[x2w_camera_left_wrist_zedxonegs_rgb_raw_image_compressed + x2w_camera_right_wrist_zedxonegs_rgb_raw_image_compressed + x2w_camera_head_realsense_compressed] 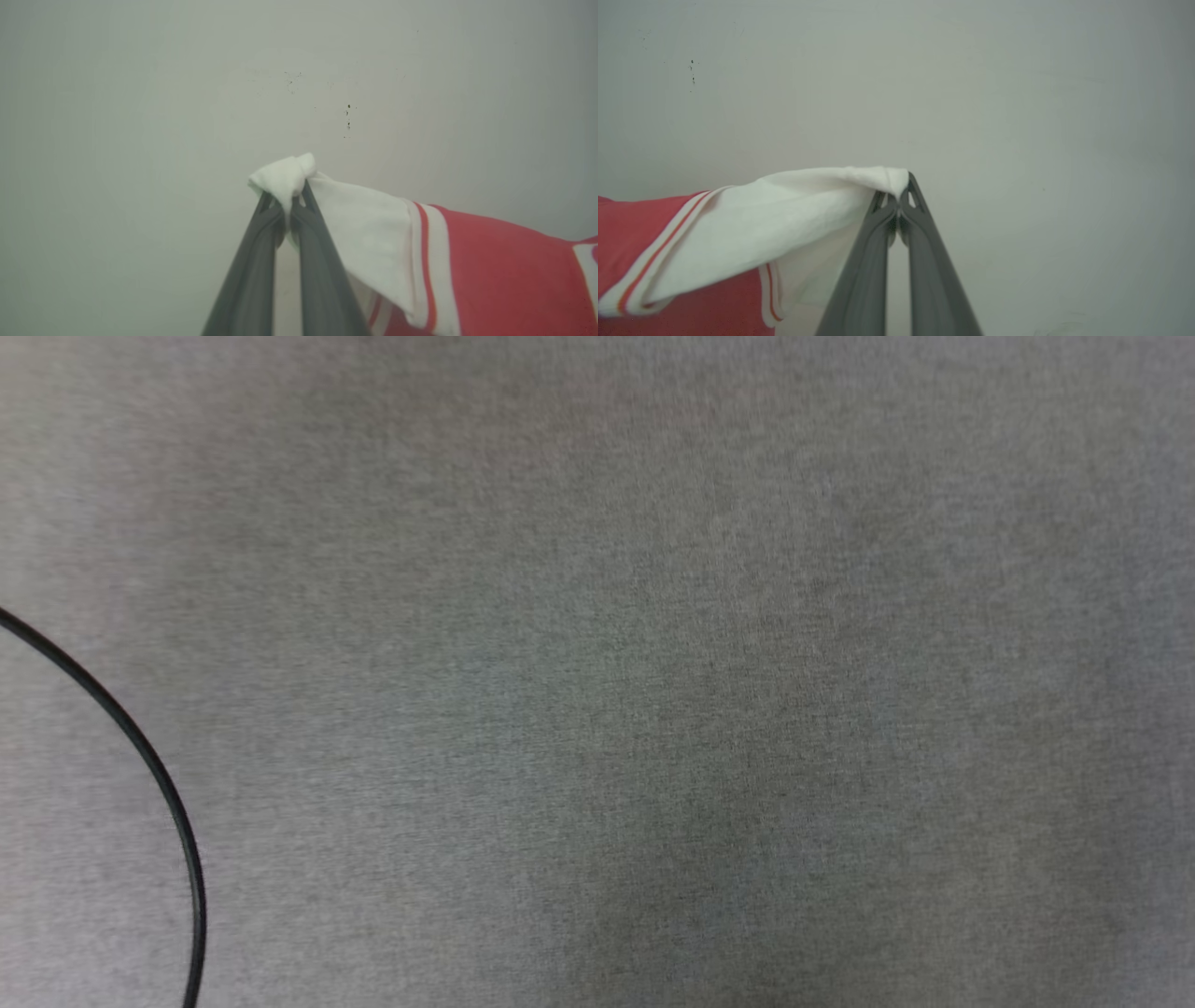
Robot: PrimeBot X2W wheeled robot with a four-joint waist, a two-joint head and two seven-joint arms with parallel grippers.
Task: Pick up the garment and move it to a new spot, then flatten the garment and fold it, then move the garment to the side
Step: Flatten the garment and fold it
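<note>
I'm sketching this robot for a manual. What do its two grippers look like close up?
The left gripper and right gripper look alike. Each has two long, slim, matte dark-grey fingers tapering to narrow tips, with a small triangular cut-out just below each tip. No markings or cables show on them. A thin black cable curves through the head view; whether it belongs to an arm is unclear.

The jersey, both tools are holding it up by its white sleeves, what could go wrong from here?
1. The left tool and the right tool each pinch only a small tip of white fabric, so the jersey could slip free during the move.
2. The fabric is bunched in the left tool, so the jersey may land twisted and be hard to flatten.
3. A black cable lies on the grey surface in the head view; the jersey might drape over it.
</note>
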